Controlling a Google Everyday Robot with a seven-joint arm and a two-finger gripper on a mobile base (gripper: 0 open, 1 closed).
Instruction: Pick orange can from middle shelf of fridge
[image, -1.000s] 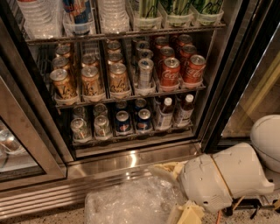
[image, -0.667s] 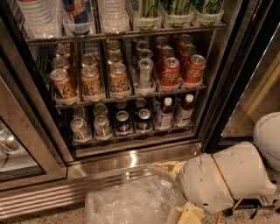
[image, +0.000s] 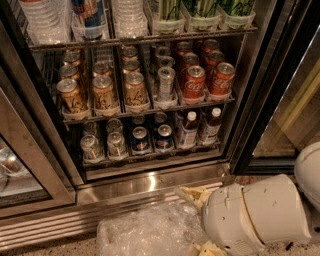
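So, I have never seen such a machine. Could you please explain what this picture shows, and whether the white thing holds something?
There is one picture, from the robot's only camera, facing a display fridge. The white rounded shape at the lower right is the robot's arm. Its tool, two pale fingers standing apart, is low in front of the fridge, above crinkled clear plastic, and holds no can. The middle shelf carries orange cans, slim silver cans and red Coca-Cola cans. Water bottles stand above; blue cans and small bottles below. The robot should take an orange can; none is touched yet.
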